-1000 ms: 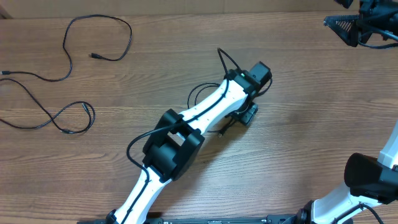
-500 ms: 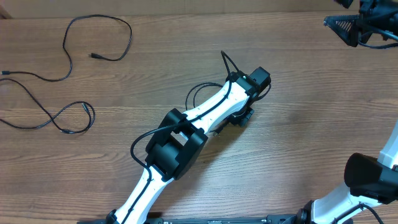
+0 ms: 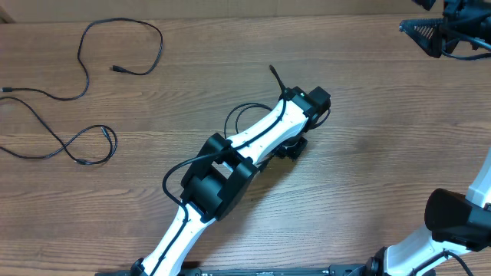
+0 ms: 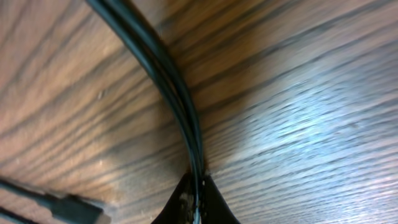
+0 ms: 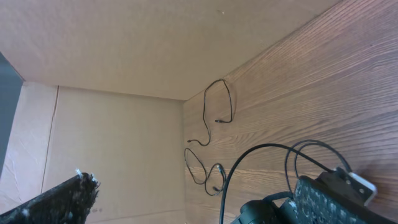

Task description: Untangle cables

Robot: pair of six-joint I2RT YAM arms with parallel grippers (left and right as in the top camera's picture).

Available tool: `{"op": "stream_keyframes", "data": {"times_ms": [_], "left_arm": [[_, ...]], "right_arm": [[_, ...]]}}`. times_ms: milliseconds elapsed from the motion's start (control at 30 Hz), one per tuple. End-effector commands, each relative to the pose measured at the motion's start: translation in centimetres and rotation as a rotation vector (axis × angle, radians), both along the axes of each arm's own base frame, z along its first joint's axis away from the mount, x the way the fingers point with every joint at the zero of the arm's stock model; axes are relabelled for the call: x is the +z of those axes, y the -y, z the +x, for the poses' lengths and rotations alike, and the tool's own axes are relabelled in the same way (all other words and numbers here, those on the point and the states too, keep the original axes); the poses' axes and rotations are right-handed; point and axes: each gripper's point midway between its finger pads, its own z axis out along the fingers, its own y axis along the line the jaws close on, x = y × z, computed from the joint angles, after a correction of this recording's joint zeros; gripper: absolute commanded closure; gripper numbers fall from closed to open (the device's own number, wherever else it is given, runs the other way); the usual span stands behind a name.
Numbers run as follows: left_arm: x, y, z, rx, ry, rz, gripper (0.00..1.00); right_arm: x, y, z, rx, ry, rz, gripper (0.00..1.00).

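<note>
Since a second ago the left gripper (image 4: 196,194) has drawn back toward 7 o'clock. It dragged the tangled cables (image 4: 181,93) with it: the bend of the arm's own cable pointing to 12 o'clock now sits lower, and the loop beside the arm is wider. Its jaws are together, clamped on two black strands lying side by side. I cannot tell if these are two cords or one cord folded. A plug end (image 4: 74,208) lies near them on the bench (image 3: 383,138). The right gripper (image 5: 196,186) hangs far off at 2 o'clock, jaws wide apart, holding nothing.

I judge the step in hand is picking up the whole bundle at the middle of the bench to carry it to the cords at left. The next move calls for a lift and a carry to the left, with the left arm alone.

I count two arms and one bundle not yet undone. Two cords already lie separate at 10 o'clock, the upper cord (image 3: 160,46) and the lower cord (image 3: 113,138).
</note>
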Motion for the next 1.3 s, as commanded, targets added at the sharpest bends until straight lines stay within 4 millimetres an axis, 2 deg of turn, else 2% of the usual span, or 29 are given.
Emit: {"op": "stream_keyframes", "data": {"times_ms": [0,133,233,400,600,733,867,1133,1267], "left_arm": [[1.1,-0.5,0.7,0.206,0.030,-0.019,0.96],[6.5,-1.1,2.8,0.327,0.131,-0.124,0.96],[11.9,-2.5,4.4,0.387,0.221,-0.221,0.96],[20.3,-6.8,5.7,0.492,0.351,-0.361,0.96],[28.6,-12.3,5.1,0.595,0.480,-0.517,0.96],[32.6,-16.7,3.7,0.680,0.568,-0.556,0.96],[35.5,-20.3,2.4,0.748,0.654,-0.582,0.96],[41.0,-26.2,-1.3,0.849,0.857,-0.628,0.95],[42.5,-28.6,-2.9,0.889,0.934,-0.619,0.96]], "right_arm": [[0.4,0.2,-0.1,-0.004,0.018,-0.011,0.00],[0.4,0.2,-0.1,-0.004,0.018,-0.011,0.00],[0.4,0.2,-0.1,-0.004,0.019,-0.011,0.00],[0.4,0.2,-0.1,-0.004,0.019,-0.011,0.00],[0.4,0.2,-0.1,-0.004,0.019,-0.011,0.00],[0.4,0.2,-0.1,-0.004,0.018,-0.011,0.00],[0.4,0.2,-0.1,-0.004,0.019,-0.011,0.00],[0.4,0.2,-0.1,-0.004,0.019,-0.011,0.00],[0.4,0.2,-0.1,-0.004,0.018,-0.011,0.00]]}}
